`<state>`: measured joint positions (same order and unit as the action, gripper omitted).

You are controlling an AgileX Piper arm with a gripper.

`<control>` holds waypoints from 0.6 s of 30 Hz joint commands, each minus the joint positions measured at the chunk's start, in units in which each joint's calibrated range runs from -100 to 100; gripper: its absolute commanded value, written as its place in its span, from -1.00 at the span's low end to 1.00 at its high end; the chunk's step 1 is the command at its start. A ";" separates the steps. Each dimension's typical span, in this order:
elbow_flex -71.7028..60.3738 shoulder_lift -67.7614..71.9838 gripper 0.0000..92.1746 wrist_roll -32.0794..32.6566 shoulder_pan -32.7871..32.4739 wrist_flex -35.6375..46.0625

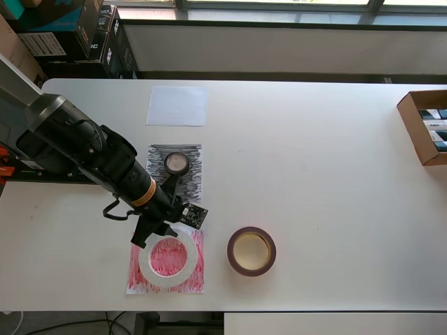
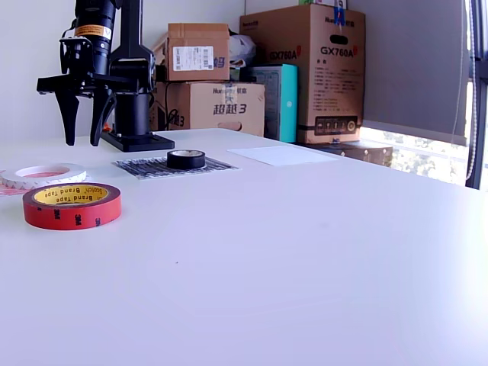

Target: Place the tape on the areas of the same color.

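Observation:
The wide white ring (image 1: 167,257) lies on the red scribbled patch (image 1: 198,279). The small black roll (image 1: 177,164) sits on the black scribbled patch (image 1: 193,183). The maroon ring with the tan core (image 1: 251,250) lies on the bare table to the overhead view's right of the red patch. The plain white patch (image 1: 177,105) holds nothing. My gripper (image 1: 154,234) is open and empty, pointing down above the far edge of the white ring. In the exterior view the gripper (image 2: 82,114) hangs well above the white ring (image 2: 43,174), with the maroon ring (image 2: 72,205) nearer the camera and the black roll (image 2: 186,158) behind it.
An open cardboard box (image 1: 424,125) sits at the overhead view's right table edge. Stacked cartons (image 2: 301,69) stand behind the table. The arm's black base (image 2: 137,141) sits beside the black patch.

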<state>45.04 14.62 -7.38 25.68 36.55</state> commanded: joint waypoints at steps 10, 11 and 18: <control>-4.83 0.44 0.15 0.68 0.75 12.37; -5.29 0.44 0.15 0.68 0.83 12.53; -7.65 1.47 0.15 0.60 1.61 12.70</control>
<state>37.70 15.39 -6.34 27.29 48.62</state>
